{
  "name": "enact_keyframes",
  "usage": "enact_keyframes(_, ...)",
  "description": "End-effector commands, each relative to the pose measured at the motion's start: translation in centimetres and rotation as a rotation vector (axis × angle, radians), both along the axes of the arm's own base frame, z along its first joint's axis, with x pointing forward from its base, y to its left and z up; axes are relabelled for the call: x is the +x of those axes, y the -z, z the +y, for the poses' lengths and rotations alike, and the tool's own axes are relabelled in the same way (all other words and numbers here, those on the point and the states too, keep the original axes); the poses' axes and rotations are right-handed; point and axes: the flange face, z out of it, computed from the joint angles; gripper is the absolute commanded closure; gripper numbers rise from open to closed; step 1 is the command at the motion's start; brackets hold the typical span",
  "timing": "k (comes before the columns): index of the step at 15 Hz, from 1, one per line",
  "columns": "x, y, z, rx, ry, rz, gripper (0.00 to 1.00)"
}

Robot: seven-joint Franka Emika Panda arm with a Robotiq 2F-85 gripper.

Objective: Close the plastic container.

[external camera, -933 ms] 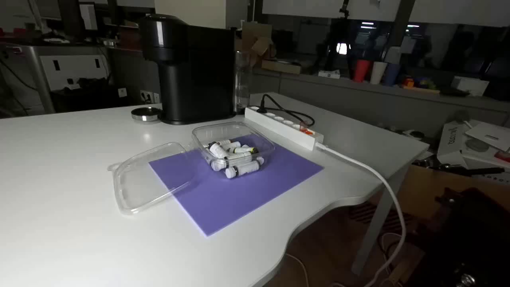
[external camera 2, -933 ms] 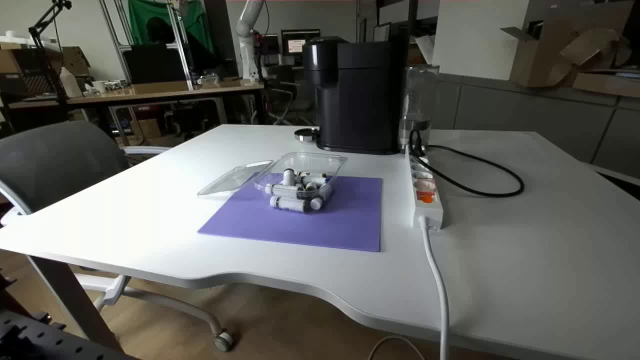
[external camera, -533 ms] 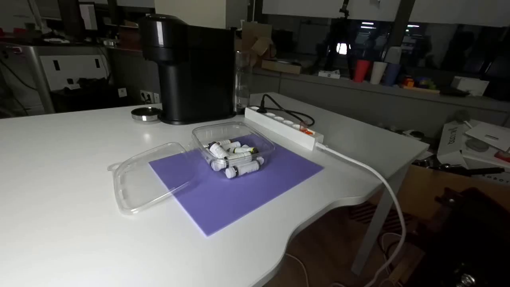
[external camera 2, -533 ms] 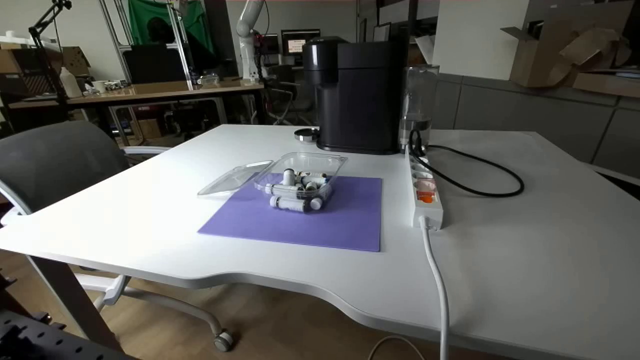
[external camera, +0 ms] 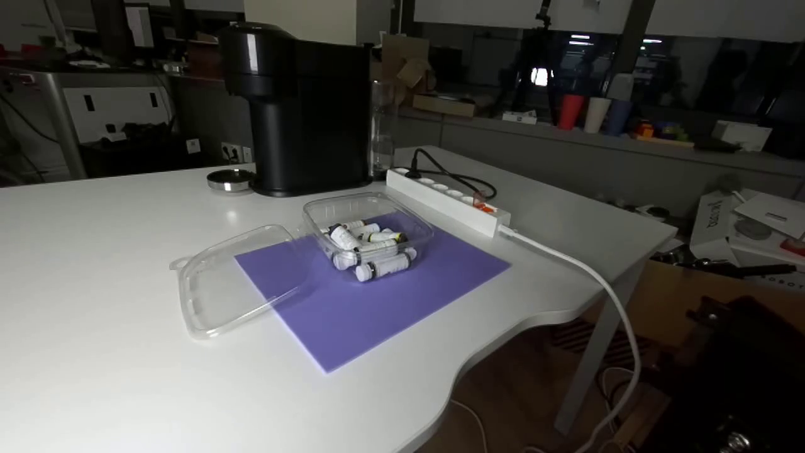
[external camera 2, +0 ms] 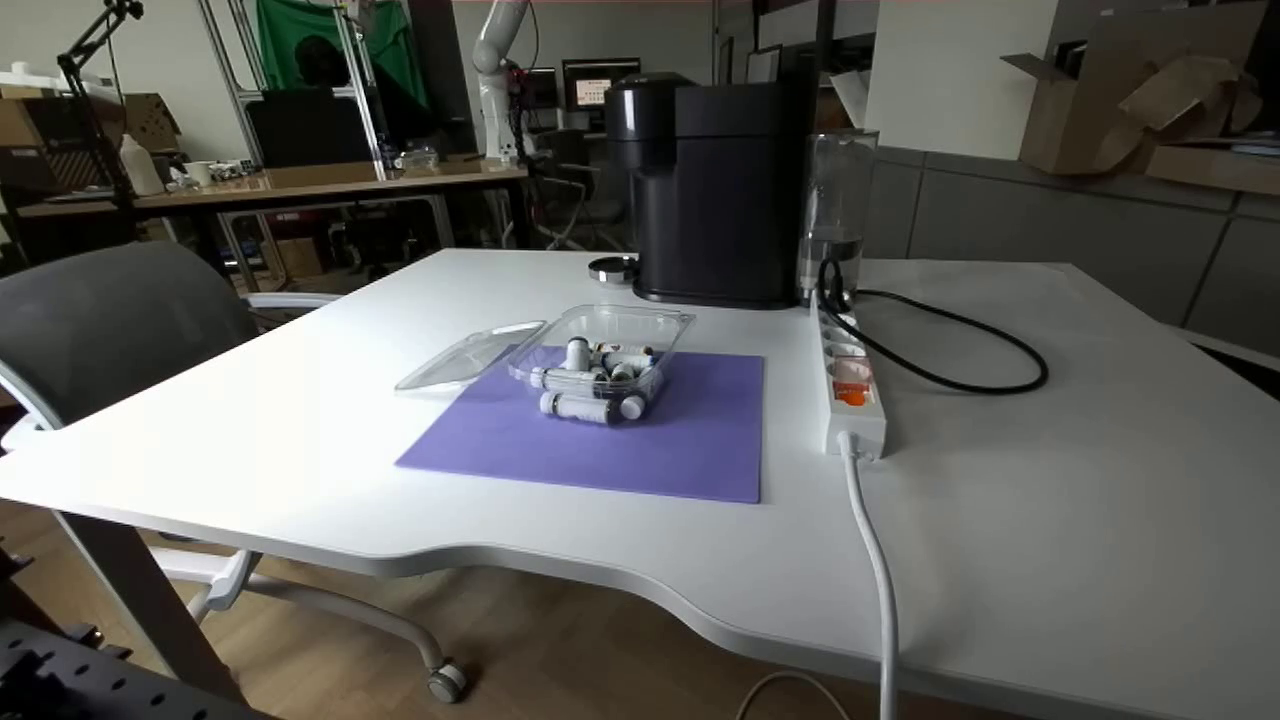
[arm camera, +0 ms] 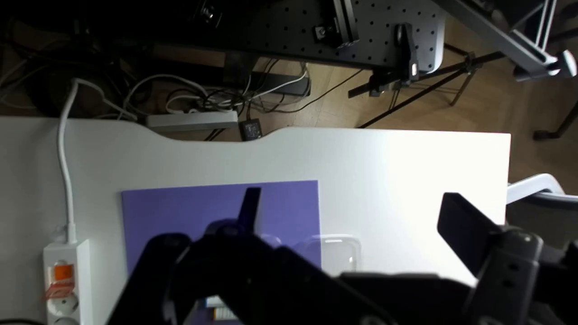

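Both exterior views show the plastic container (external camera: 352,206) not changed from before, open, its tray on the purple mat (external camera: 390,308); in the wrist view, its lid (arm camera: 338,255) appears between the widely parted fingers (arm camera: 465,230).

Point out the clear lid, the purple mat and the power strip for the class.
Clear lid (external camera: 233,282), in an exterior view: the middle of its see-through panel.
Purple mat (arm camera: 180,208), in the wrist view: a bare part of its top.
Power strip (external camera: 440,203), in an exterior view: its long white side.
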Motion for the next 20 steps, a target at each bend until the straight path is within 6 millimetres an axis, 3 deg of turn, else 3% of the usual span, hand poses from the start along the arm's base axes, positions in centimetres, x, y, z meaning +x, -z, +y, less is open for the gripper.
enact_keyframes(1,1.4,0.7,1.3,-0.166,-0.044,-0.102,0.00)
enact_keyframes(5,3.5,4.3,4.0,-0.354,-0.207,-0.202,0.00)
enact_keyframes(8,4.6,8.2,6.5,-0.461,-0.328,-0.319,0.00)
enact_keyframes(12,4.8,12.9,9.0,-0.494,-0.274,-0.541,0.00)
enact_keyframes(13,5.4,11.2,8.6,-0.482,-0.323,-0.478,0.00)
enact_keyframes(14,5.2,12.3,8.9,-0.478,-0.324,-0.484,0.00)
enact_keyframes(18,5.3,12.3,9.0,-0.476,-0.356,-0.489,0.00)
enact_keyframes(20,4.8,13.5,10.0,-0.499,-0.430,-0.514,0.00)
